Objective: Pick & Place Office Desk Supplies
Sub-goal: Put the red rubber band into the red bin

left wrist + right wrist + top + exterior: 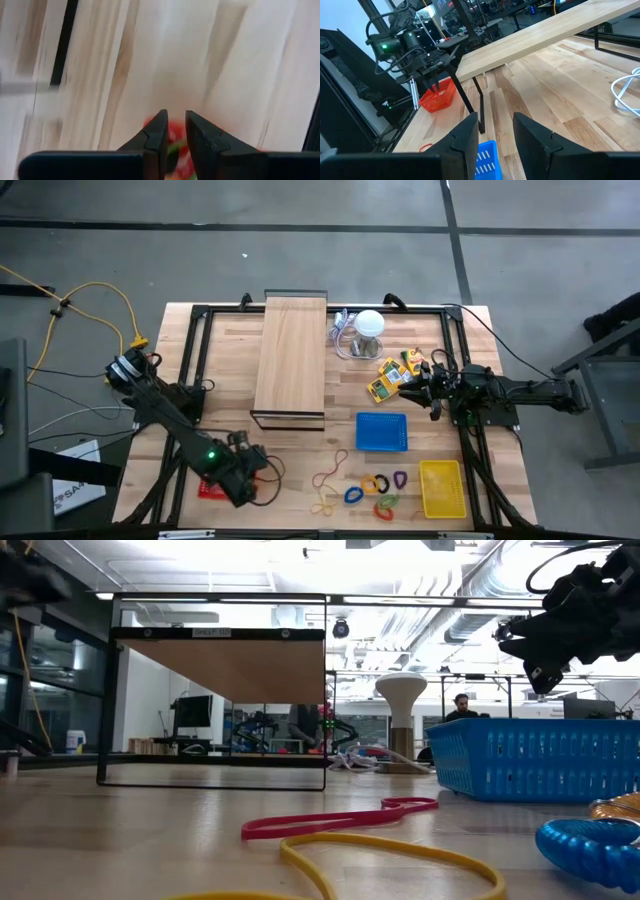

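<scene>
high view – left gripper (243, 473): low over the red basket (213, 486) near the worktop's front-left corner; finger state not readable here.
high view – right gripper (428, 388): near the right edge, just beside the yellow-orange printed packs (393, 377); nothing visibly held.
high view – supplies: rubber bands (328, 476) and coloured loop clips (377, 488) loose along the front edge, between red basket and yellow basket (442, 488); blue basket (382, 432) mid-worktop, behind them.
high view – other: wooden board (291, 356) on black frame, white ball-like object (370, 324) by the back edge.
low view: red band (340, 819) and yellow band (400, 855) flat on the worktop, blue clip (590, 845) at right; right gripper (540, 645) hangs above the blue basket (530, 758).
left wrist view: fingers (156, 137) slightly apart, narrow gap, nothing between the tips; red basket (175, 152) directly below.
right wrist view: fingers (467, 132) apart, empty; blue basket (485, 157) under them, left arm over red basket (439, 96) far off.
</scene>
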Robot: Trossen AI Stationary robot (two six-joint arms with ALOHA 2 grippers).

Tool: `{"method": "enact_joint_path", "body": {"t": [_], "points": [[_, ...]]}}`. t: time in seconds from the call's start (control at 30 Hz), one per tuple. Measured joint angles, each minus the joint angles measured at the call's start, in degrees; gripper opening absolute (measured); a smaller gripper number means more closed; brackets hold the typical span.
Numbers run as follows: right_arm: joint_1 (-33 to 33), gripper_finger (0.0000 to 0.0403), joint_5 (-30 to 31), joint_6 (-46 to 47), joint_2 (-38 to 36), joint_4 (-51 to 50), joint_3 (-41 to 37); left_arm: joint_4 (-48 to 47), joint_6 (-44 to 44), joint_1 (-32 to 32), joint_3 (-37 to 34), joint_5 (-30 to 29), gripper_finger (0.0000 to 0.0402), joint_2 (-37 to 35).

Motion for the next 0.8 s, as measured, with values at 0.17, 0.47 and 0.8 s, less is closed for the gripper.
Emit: {"method": "enact_joint_path", "body": {"t": [0.17, 0.47, 0.8], "points": [[0.0, 0.0111, 0.0, 0.0, 0.0, 0.0, 0.0, 6.8, 11.1, 5.3, 0.0, 1.0, 0.0063, 0.0], [0.0, 0.0111, 0.0, 0.0, 0.0, 0.0, 0.0, 15.7, 28.0, 14.2, 0.0, 4.5, 0.0063, 0.0], [0.0, 0.0111, 0.0, 0.0, 0.0, 0.0, 0.0, 21.3, 34.0, 16.8, 0.1, 4.4, 0.0063, 0.8]]}}
